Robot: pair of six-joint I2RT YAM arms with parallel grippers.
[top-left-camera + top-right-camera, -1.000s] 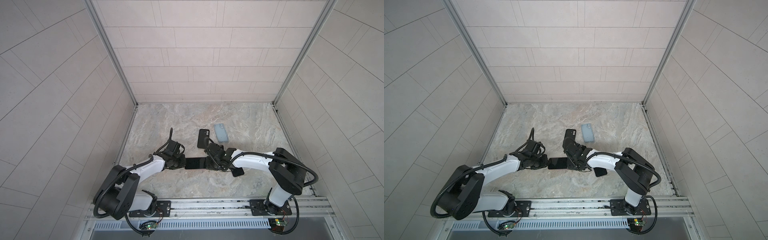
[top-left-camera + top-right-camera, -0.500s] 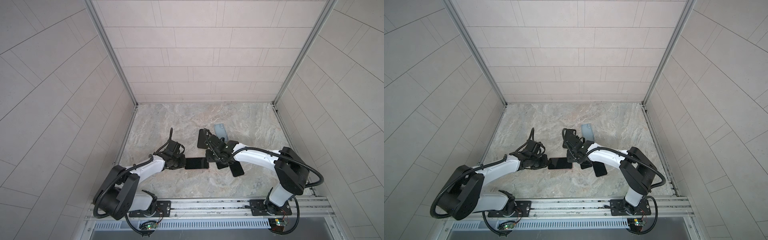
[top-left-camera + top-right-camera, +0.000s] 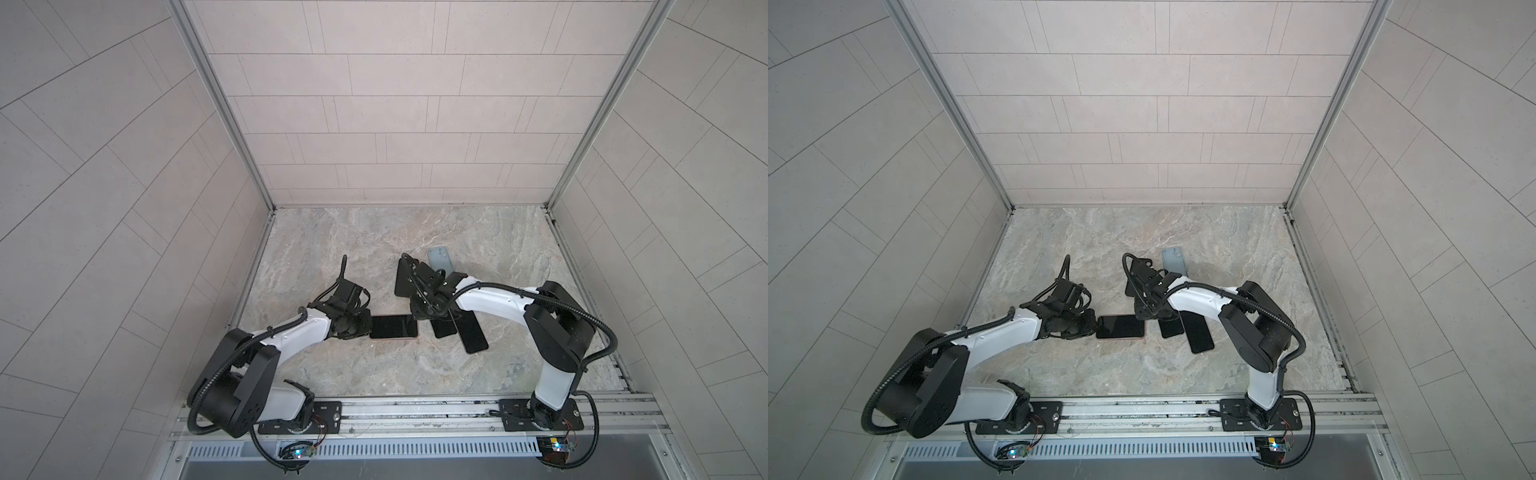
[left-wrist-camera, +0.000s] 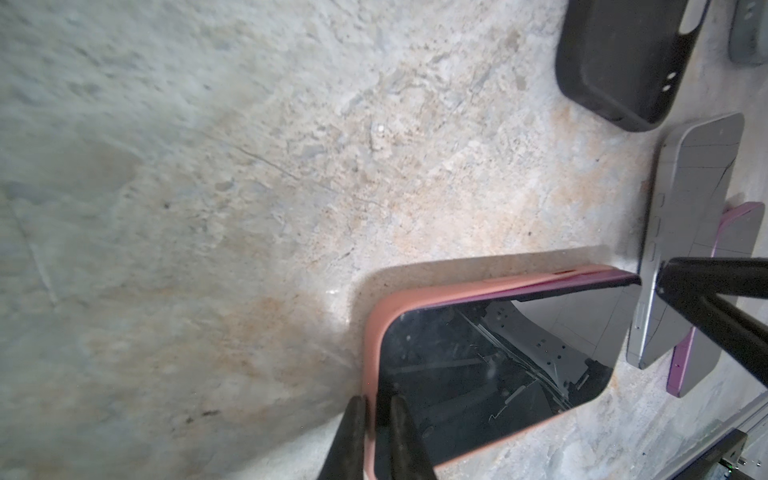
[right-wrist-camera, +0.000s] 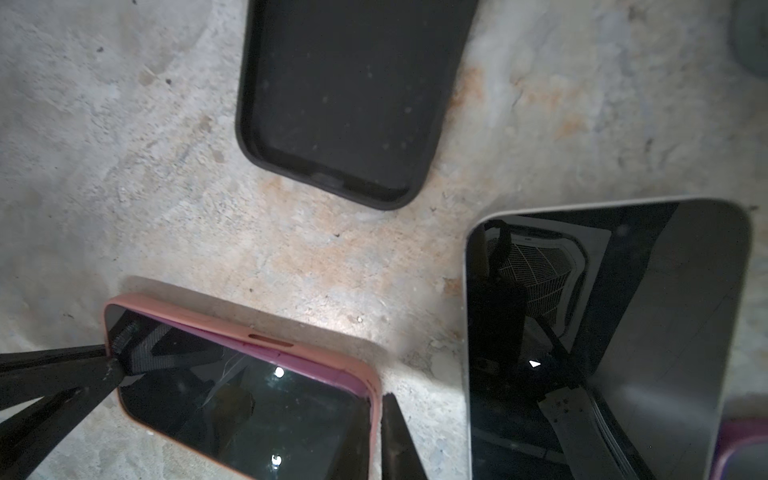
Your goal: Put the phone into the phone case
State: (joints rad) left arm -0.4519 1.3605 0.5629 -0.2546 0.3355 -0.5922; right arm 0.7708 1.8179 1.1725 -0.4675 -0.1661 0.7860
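left fingers [image 4: 347,436] pinch pink case [image 4: 372,332], phone [image 4: 478,365] seemingly inside.

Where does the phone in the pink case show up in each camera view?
Top view: phone in the pink case, just below picture centre.
Top view: same spot.
Left wrist: close up, nearest the camera.
Right wrist: close up, beside a bare phone.
Shared landmark: empty black case.

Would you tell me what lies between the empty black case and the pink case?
Bare tabletop only, between black case and pink case; right wrist view.
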